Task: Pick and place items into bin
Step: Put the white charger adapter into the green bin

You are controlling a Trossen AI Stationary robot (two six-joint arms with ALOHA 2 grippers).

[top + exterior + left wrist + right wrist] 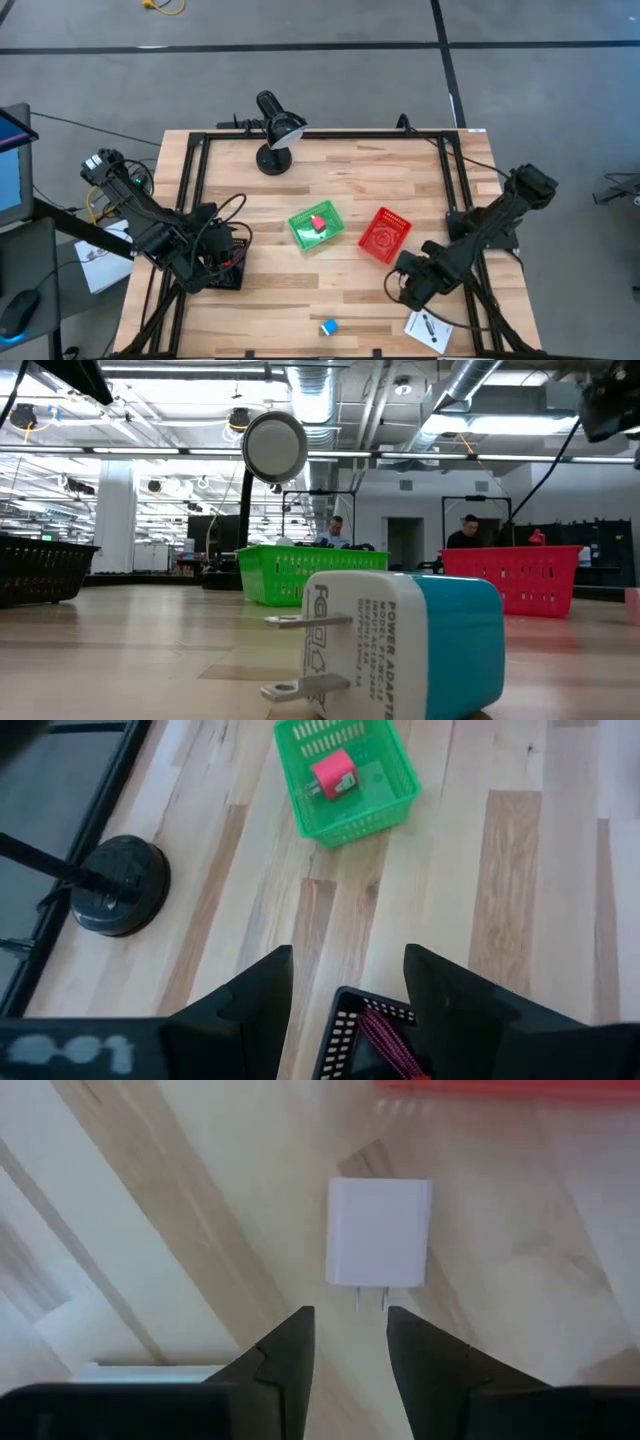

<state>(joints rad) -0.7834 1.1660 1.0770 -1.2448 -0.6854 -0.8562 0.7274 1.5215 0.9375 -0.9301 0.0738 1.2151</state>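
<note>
While the pale, smooth-sided rectangular plug adapter [378,1232] lies flat on the light wooden plank table [400,190] just ahead of the right gripper [348,1320], no grasp is noted: the dark fingers are held apart with nothing between them, and the two metal prongs are directed towards the gap. A closure on the prongs rather than on the body is judged the main risk, since thin, slick pins could let the block pivot or slip out; the glossy plastic faces could also be pushed along the varnished wood if only one finger is met first. The red plastic lattice basket [385,235] stands near, and its rim could be clipped during a lift. The left gripper [345,965] is seen above the black plastic mesh basket [350,1020], its fingers spread and empty; the thin maroon braided cord [385,1040] lies inside, limp, and could be snagged if the fingers were lowered. The red-pink plastic block [333,773] is found resting in the green plastic lattice basket [345,770]. The small blue-and-white cube-shaped power adapter [328,327] is left on the table's near edge, well apart from both arms, and could be knocked off by a sweeping arm. The white flat card with a black mark [428,328] lies beside the right arm; being thin and flush to the wood, it is judged hard to pinch. A black round-based desk lamp [275,130] stands at the far side
</note>
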